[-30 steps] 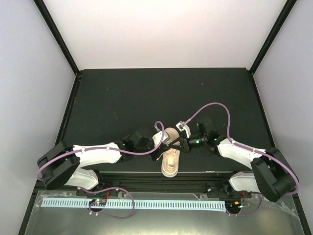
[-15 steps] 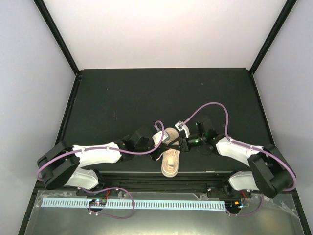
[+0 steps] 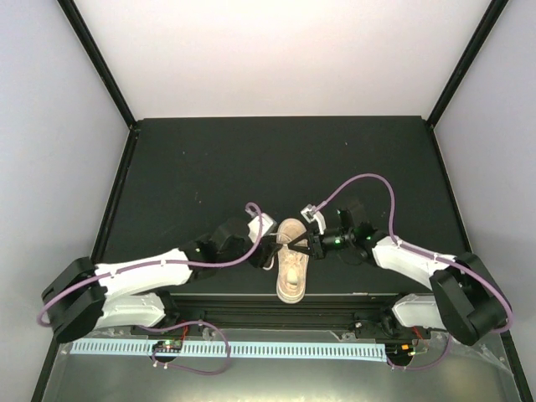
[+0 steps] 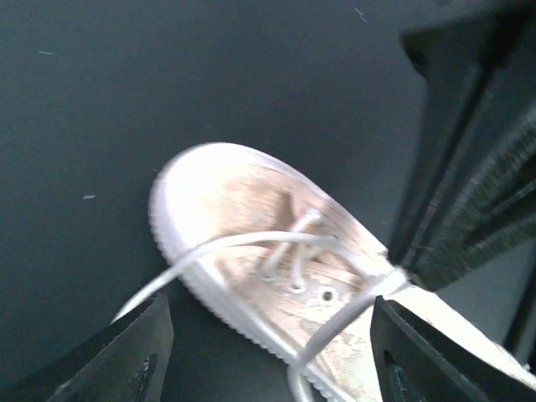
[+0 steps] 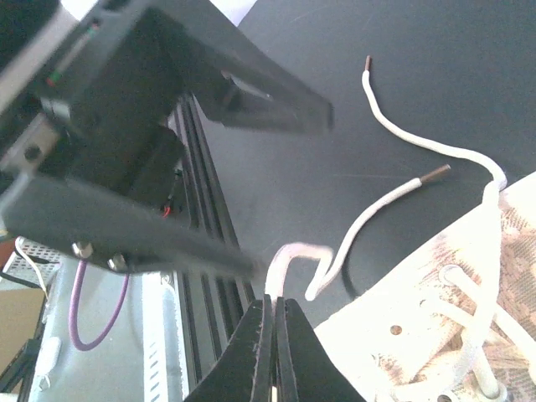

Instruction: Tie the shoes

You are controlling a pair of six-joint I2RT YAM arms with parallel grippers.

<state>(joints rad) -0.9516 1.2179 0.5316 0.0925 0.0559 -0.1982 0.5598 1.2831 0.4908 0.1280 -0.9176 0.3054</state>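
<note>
The right gripper (image 5: 274, 318) is clenched on a lace (image 5: 295, 253) of the sneaker (image 3: 291, 266); the left gripper (image 4: 268, 347) is spread wide, grasping nothing.

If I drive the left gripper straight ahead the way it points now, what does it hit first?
Probably the sneaker: its laced front lies between the left gripper's open fingers, a lace strand nearest. Depth is unclear.
</note>
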